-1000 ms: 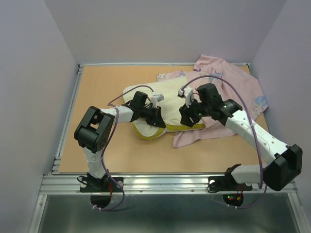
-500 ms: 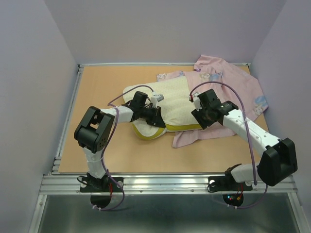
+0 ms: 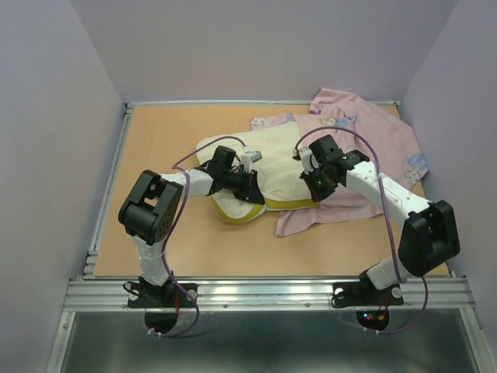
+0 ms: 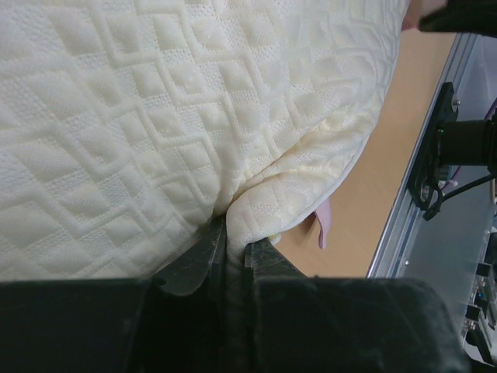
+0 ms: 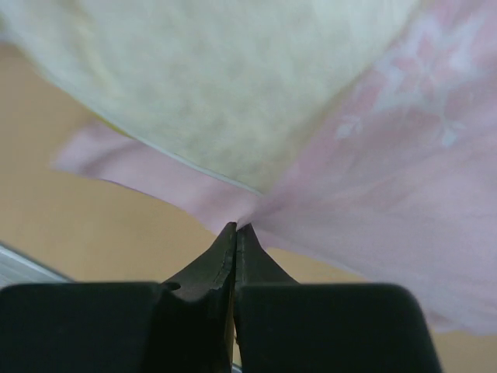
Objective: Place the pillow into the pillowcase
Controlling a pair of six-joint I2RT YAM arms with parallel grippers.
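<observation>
The cream quilted pillow (image 3: 268, 159) lies mid-table, with its yellow side band toward the front. It fills the left wrist view (image 4: 155, 116). My left gripper (image 3: 250, 191) is shut on a pinched fold at the pillow's near edge (image 4: 235, 237). The pale pink pillowcase (image 3: 380, 144) spreads over the back right, and one flap runs under the pillow's right end. My right gripper (image 3: 317, 186) sits at that flap, its jaws shut (image 5: 235, 227) on the pillowcase (image 5: 404, 155) just beside the pillow (image 5: 233, 78). A sliver of pink pillowcase (image 4: 324, 225) shows under the pillow.
The tan table board (image 3: 171, 148) is walled on the left, back and right. A metal rail (image 3: 264, 294) runs along the near edge with both arm bases on it. The right arm's base (image 4: 444, 148) shows at the right of the left wrist view.
My right gripper came down at the pillow's right end and closed on the pillowcase flap. The left gripper and the pillow have stayed put.
</observation>
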